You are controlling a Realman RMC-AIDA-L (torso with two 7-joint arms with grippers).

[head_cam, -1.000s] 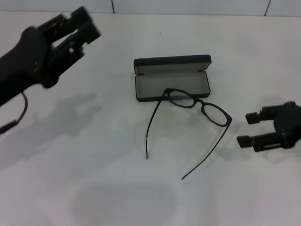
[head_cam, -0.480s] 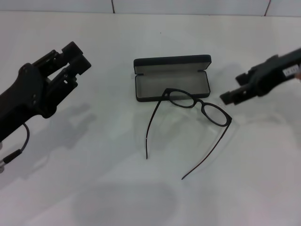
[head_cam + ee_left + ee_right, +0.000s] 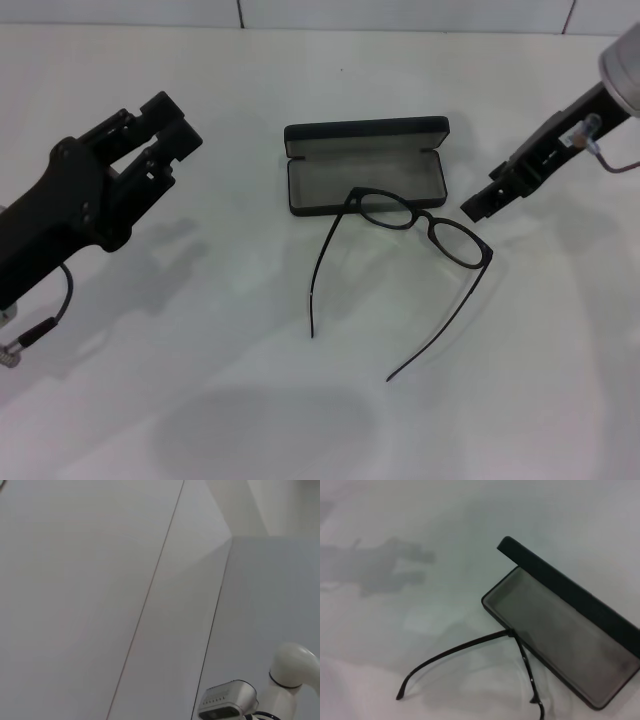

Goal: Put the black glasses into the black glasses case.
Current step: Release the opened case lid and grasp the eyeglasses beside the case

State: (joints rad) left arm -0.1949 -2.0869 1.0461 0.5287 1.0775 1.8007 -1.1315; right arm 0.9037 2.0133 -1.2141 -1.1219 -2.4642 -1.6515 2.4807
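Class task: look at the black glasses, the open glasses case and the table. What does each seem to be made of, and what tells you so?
Black glasses: probably thin plastic or metal; slim dark matte frame, clear lenses.
Black glasses case: seemingly a rigid shell, since its lid stands open; the light grey lining looks soft, possibly felt.
Table: smooth white surface, perhaps laminate, showing soft shadows.

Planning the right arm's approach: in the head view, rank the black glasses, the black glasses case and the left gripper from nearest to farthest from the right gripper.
1. Black glasses: their lens end lies just inward of the right gripper.
2. Black glasses case: open, at table centre.
3. Left gripper: far left side.
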